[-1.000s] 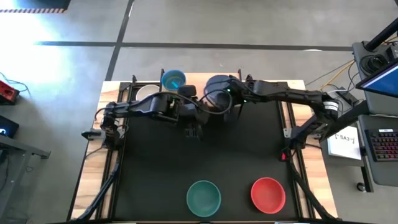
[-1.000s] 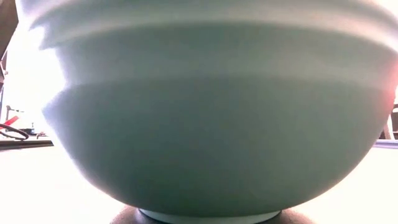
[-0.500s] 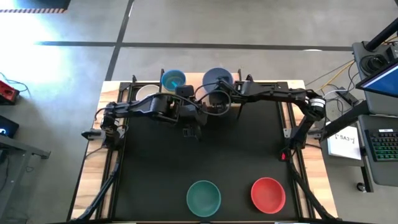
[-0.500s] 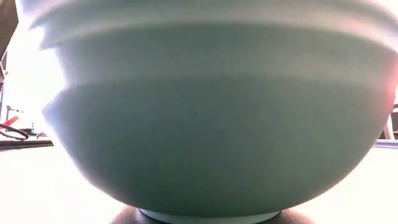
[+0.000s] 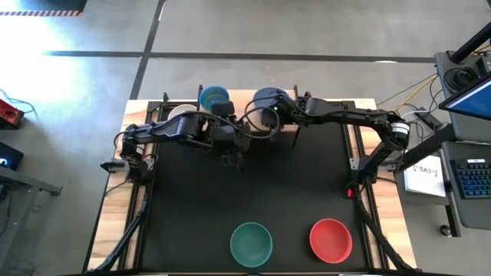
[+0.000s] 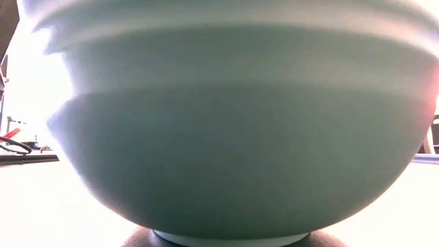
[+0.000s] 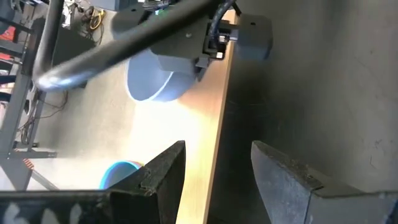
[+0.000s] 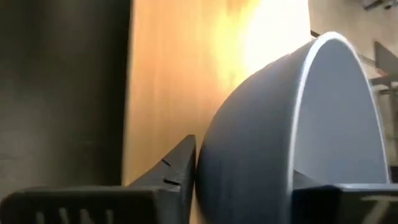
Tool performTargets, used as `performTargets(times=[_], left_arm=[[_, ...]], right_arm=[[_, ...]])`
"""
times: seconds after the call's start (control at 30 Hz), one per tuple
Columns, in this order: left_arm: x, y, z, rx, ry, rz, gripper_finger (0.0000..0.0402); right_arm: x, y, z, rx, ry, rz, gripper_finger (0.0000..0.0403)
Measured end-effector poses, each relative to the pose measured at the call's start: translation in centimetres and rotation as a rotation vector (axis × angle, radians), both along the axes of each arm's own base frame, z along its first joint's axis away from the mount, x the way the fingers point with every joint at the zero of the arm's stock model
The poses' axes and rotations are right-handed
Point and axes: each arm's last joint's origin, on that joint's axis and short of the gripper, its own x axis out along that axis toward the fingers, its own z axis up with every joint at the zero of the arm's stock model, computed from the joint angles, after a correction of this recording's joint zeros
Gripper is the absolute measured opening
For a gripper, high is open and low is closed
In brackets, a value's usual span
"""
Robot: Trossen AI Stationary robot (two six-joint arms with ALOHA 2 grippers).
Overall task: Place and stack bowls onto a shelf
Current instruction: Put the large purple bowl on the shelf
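Observation:
In the high view my right gripper (image 5: 278, 115) is at the table's far edge, shut on the lavender-blue bowl (image 5: 268, 99) over the light wooden shelf (image 5: 337, 103). A blue bowl (image 5: 214, 97) and a white bowl (image 5: 178, 113) stand to its left; my left arm partly hides the white one. My left gripper (image 5: 230, 159) hangs open over the black table just in front of the shelf, touching nothing. The teal bowl (image 5: 252, 243) and the red bowl (image 5: 331, 239) stand on their bases near the table's near edge. The other bowls are out of view. My right gripper holds the lavender-blue bowl by its rim (image 8: 297, 112), one finger (image 8: 177, 165) outside the wall and one (image 8: 323, 190) inside. The fingers come level from the table's right side. The bowl sits tilted over the shelf's board; whether it touches the board I cannot tell.
The teal bowl (image 6: 226, 123) fills the low view. In the left wrist view the shelf's front edge (image 7: 217, 130) runs between my open fingers, with the blue bowl (image 7: 121, 171) beyond it. A desk with a keyboard (image 5: 472, 180) stands right of the table.
My right gripper has carried the lavender-blue bowl toward the table's far edge, out over the shelf's board. My left gripper has drawn back a little toward the table's left.

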Motion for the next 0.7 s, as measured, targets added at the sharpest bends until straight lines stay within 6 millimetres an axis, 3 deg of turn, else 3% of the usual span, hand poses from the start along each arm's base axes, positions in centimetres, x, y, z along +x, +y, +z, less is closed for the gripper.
performTargets(times=[0.33,0.7], left_arm=[[-0.2,0.0,0.2,0.002,-0.004,-0.003,0.0167],[-0.2,0.0,0.2,0.002,-0.004,-0.003,0.0167]], right_arm=[[-0.1,0.1,0.3,0.032,-0.036,-0.03,0.0158],[-1.0,0.6,1.7,0.091,-0.106,-0.093,0.0178]])
